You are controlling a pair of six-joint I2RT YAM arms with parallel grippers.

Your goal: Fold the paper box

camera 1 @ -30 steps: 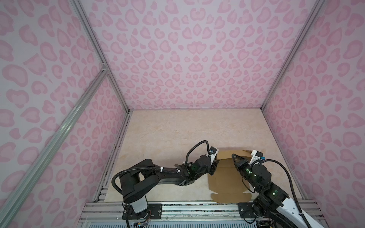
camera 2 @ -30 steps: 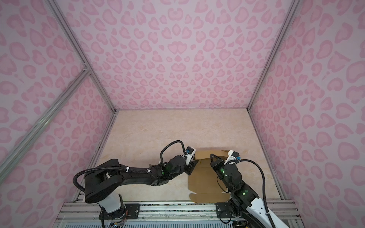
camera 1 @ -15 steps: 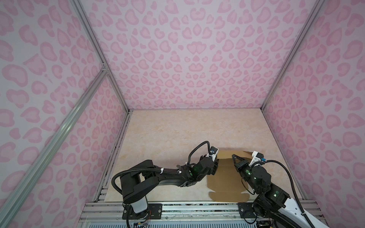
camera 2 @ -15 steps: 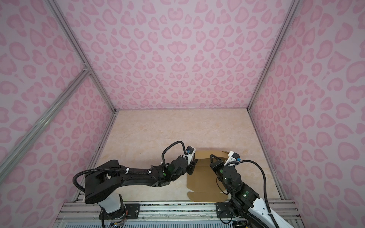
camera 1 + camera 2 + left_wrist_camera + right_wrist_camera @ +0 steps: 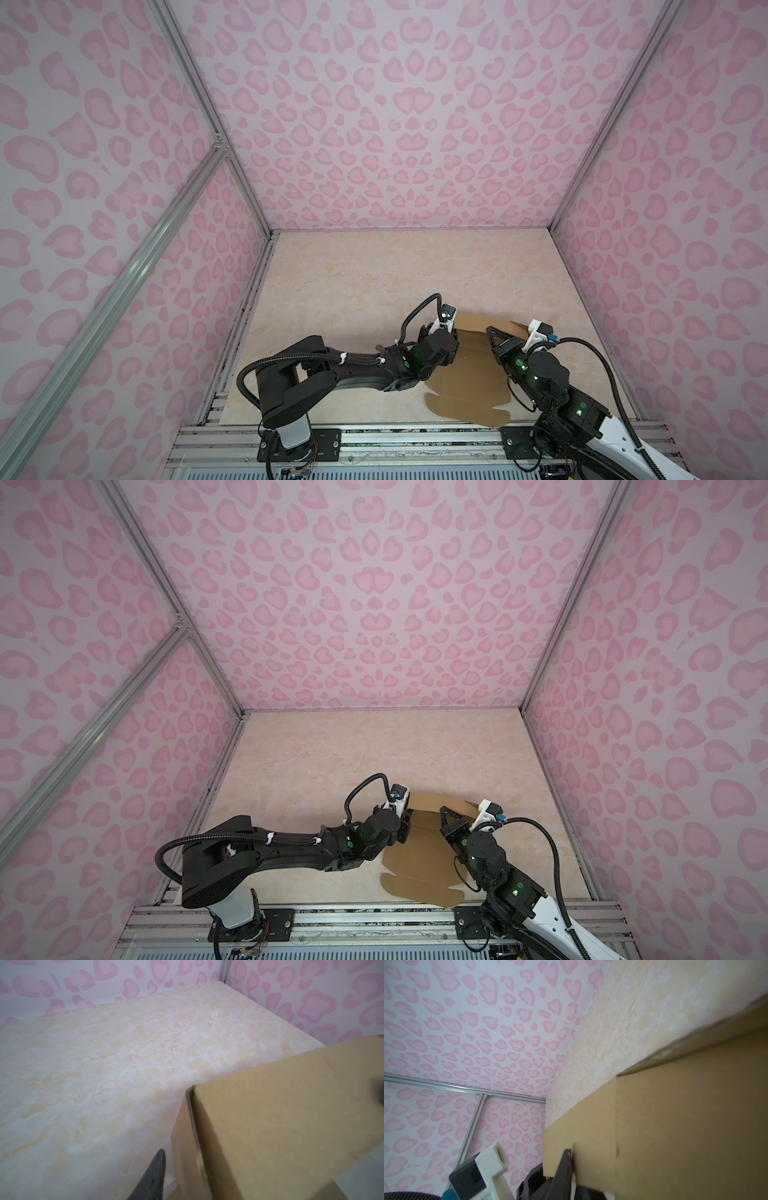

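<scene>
Moved since a second ago: the near end of the plain brown kraft cardboard paper box (image 5: 469, 374) lies further left in both top views. Both arms sit almost where they were.

**Paper box, one.** Matte, smooth, die-cut sheet, partly formed.
- It lies on the near right part of the cream marbled surface (image 5: 374, 282), between the two arms.
- The base panel lies flat and the far end is raised into low walls.
- The near flap lies flat, ends in two rounded lobes and reaches the surface's near edge.
- The left wrist view shows one upright corner where two faces meet, with a doubled layer at the cut edge.
- The right wrist view shows a creased strip with a straight fold line.

**Arms, two.**
- The black left arm (image 5: 357, 365) reaches in low from the left.
- The black-and-white right arm (image 5: 552, 386) reaches in from the near right corner.

**Left fingers (image 5: 154, 1174).** One dark, tapered finger shows just beside the outer face of the upright wall, with a thin gap between them. Its partner is hidden behind the cardboard. The pair stands partly apart across that wall, not clamped.

**Right fingers (image 5: 565, 1165).** One dark tip lies against the edge of the cardboard strip and the other is hidden. I cannot tell whether they pinch it.

**Surroundings.**
- Three pale wall panels (image 5: 395, 104) with pink heart-like spots.
- Silver aluminium rails (image 5: 124, 282).
</scene>
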